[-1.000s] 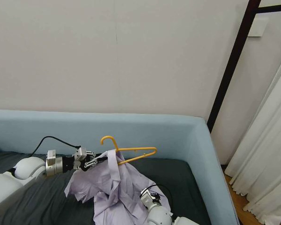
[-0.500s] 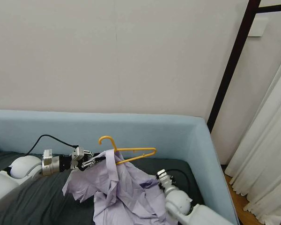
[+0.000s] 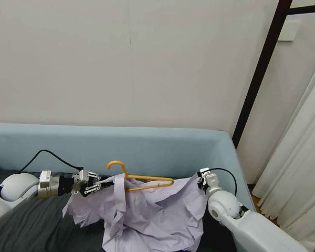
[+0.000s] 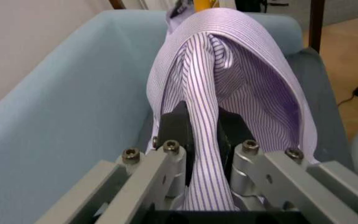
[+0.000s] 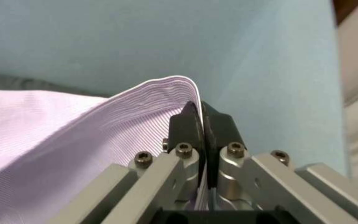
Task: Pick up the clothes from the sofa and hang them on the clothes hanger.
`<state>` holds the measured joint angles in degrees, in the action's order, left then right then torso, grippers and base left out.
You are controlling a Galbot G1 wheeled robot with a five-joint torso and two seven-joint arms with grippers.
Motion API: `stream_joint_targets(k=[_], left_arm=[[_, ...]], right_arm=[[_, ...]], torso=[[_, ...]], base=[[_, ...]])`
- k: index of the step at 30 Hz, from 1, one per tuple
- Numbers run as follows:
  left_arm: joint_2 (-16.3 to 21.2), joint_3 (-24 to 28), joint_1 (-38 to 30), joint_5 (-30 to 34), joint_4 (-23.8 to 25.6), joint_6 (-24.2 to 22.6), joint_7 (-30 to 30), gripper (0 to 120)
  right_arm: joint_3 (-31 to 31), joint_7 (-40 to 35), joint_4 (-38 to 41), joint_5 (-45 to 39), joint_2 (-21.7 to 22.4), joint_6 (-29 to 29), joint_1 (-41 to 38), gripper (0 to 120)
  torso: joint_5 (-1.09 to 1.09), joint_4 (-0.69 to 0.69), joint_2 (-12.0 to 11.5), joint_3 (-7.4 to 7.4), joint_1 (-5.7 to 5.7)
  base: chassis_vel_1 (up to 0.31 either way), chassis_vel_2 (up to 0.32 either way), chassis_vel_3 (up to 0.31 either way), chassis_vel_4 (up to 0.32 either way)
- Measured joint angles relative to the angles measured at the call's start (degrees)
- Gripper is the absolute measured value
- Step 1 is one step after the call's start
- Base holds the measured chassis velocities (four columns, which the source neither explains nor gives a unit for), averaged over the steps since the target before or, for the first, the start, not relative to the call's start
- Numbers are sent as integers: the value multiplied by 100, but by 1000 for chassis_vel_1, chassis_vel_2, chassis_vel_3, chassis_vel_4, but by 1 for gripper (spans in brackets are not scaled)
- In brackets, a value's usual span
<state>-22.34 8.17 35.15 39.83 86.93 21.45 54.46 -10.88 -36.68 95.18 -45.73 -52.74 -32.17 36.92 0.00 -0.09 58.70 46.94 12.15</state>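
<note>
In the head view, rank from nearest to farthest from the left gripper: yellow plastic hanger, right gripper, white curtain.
1. Yellow plastic hanger, right beside the left gripper.
2. Right gripper, across the lilac striped shirt, on the right.
3. White curtain, far right, beyond the light blue sofa.

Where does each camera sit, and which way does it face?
Head view: on the head, facing forward and down at the blue sofa; left gripper and right gripper both hold the purple shirt, a yellow hanger poking from it.
Left wrist view: on that wrist, looking along its fingers clamped on the shirt.
Right wrist view: likewise, its fingers pinching a shirt edge.
All three share shirt and sofa.
</note>
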Motion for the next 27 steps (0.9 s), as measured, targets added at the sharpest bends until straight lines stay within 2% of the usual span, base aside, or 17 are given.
stream_joint_targets(k=[5,11,13,20,27], left_arm=[[7,22,31,-210,36,10,36,8],[0,45,35,-370,39,45,45,8],[-8,47,26,-394,28,82,74,8],[-14,35,24,-391,-5,121,83,8],[-40,-28,6,172,44,126,-160,8]], right_arm=[[210,-189,118,-332,81,-21,24,0],[571,-324,431,-587,376,-41,164,0],[659,-209,480,-383,520,-31,361,0],[682,-66,477,-140,618,-17,577,0],[528,203,216,541,485,138,924,0]], torso=[[1,0,0,0,0],[-1,1,1,0,0],[0,0,1,-1,0],[-1,-2,1,-1,0],[0,1,1,-1,0]], base=[[0,0,0,0],[0,0,0,0],[0,0,0,0],[0,0,0,0],[0,0,0,0]])
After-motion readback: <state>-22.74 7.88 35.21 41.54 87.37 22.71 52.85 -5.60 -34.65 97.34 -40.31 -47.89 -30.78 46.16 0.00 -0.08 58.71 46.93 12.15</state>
